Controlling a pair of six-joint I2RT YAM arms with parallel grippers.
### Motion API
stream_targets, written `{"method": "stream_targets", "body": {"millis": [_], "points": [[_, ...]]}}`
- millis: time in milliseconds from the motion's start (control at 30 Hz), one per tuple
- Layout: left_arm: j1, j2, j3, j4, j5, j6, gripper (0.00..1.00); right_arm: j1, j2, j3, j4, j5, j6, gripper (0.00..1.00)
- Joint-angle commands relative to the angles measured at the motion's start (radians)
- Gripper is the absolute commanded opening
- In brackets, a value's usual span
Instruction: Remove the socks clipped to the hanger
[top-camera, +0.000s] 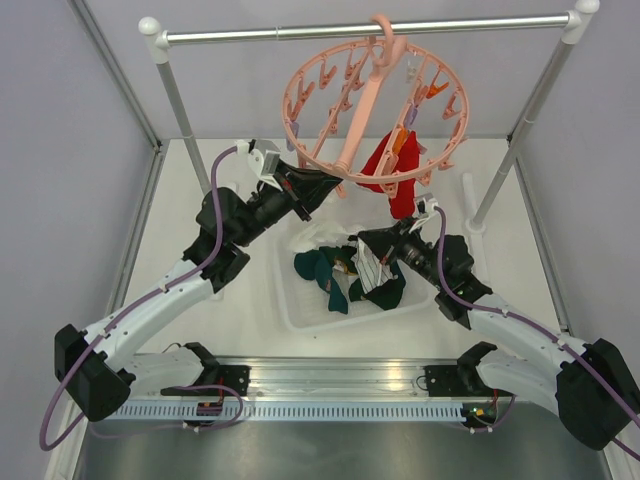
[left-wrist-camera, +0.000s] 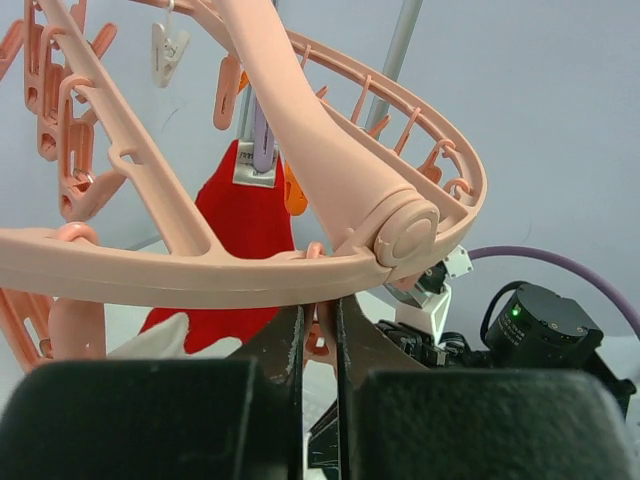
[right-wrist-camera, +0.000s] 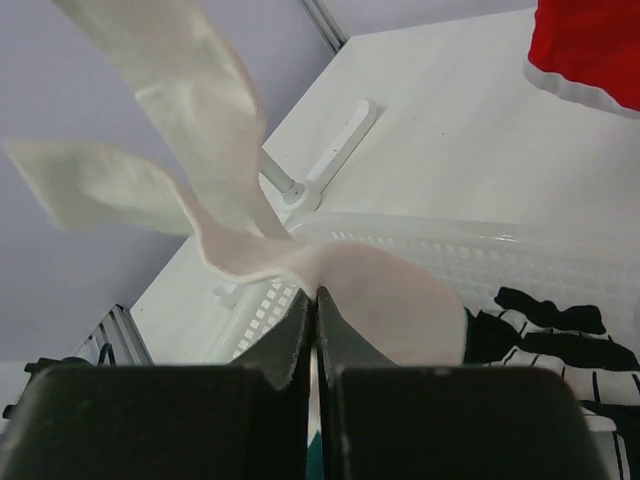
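- hanger (top-camera: 358, 120) hangs off the rail (top-camera: 300, 33) over the table's (top-camera: 255, 330) far middle; one red sock (top-camera: 392, 170) is clipped at its right side
- left gripper (left-wrist-camera: 320, 315) is nearly closed on what looks like a pink clip (left-wrist-camera: 322, 340) under the hanger's near-left rim; probably steadying it
- right gripper (right-wrist-camera: 316, 300) is pinched tight on a white sock (right-wrist-camera: 370, 300), above the tray (right-wrist-camera: 420, 255) mid-table
- step: dropping that sock off; next, release it over the tray, then reach up and pull the red sock down out of its clip

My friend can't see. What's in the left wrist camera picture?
The left gripper's black fingers pinch a pink clip under the salmon-pink ring hanger. A red sock hangs clipped behind it.
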Motion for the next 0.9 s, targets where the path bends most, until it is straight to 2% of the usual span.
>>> {"method": "stream_targets", "body": {"millis": [0, 233, 333, 367, 400, 467, 500, 600, 733, 867], "points": [[0.003, 0.013, 0.059, 0.012, -0.006, -0.014, 0.04, -0.005, -0.02, 0.038, -0.017, 0.011, -0.023, 0.01], [0.002, 0.014, 0.076, -0.034, -0.049, -0.01, 0.02, -0.011, -0.047, 0.026, -0.069, 0.04, -0.057, 0.01], [-0.003, 0.013, 0.087, -0.061, -0.081, -0.014, 0.02, -0.011, -0.067, 0.03, -0.123, 0.063, -0.087, 0.05], [-0.006, 0.013, 0.092, -0.068, -0.095, -0.016, 0.02, -0.011, -0.073, 0.029, -0.136, 0.076, -0.101, 0.11], [-0.01, 0.014, 0.098, -0.073, -0.129, -0.016, 0.02, -0.011, -0.076, 0.027, -0.138, 0.082, -0.107, 0.28], [-0.018, 0.02, 0.103, -0.084, -0.158, -0.023, 0.02, -0.011, -0.083, 0.023, -0.126, 0.097, -0.115, 0.43], [-0.021, 0.026, 0.107, -0.084, -0.163, -0.025, 0.02, -0.011, -0.077, 0.024, -0.118, 0.099, -0.12, 0.54], [-0.037, 0.039, 0.119, -0.093, -0.184, -0.027, 0.02, 0.0, -0.046, 0.05, -0.089, 0.087, -0.135, 0.66], [-0.056, 0.05, 0.13, -0.101, -0.215, -0.03, 0.02, 0.024, 0.02, 0.068, -0.003, 0.09, -0.141, 0.72], [-0.079, 0.059, 0.144, -0.114, -0.233, -0.031, 0.02, 0.043, 0.118, 0.072, 0.177, 0.067, -0.114, 0.77]]}}
